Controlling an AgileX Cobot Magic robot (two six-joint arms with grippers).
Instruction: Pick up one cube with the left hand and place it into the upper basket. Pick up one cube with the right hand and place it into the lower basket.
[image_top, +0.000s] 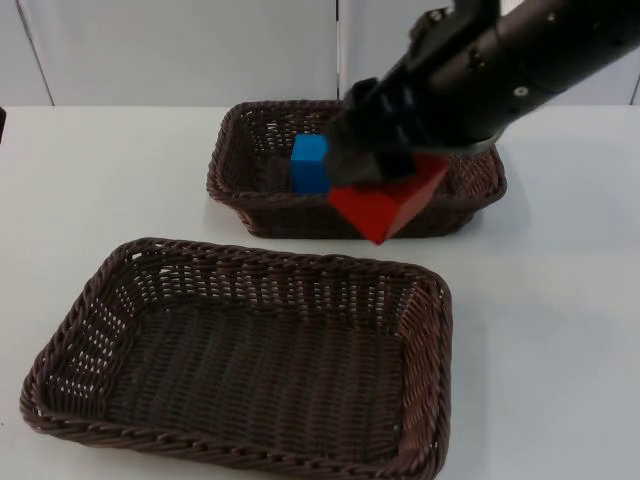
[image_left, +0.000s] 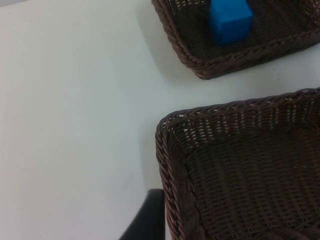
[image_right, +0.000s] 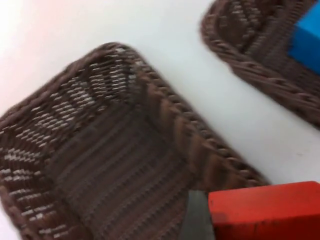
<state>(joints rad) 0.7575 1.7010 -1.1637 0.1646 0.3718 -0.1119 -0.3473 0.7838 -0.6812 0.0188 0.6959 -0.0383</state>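
I have the right gripper (image_top: 385, 185) clamped on the red cube (image_top: 390, 205), carried in the air above the near rim of the upper basket (image_top: 230, 185). I judge it is held high so that it clears the wicker on the way to the lower basket (image_top: 70, 340), which lies toward 7 o'clock. The blue cube (image_top: 309, 163) already rests inside the upper basket, at 9 o'clock from the gripper. The left gripper (image_left: 147, 220) waits beside the lower basket over the desk (image_top: 550, 330); its state I cannot tell.
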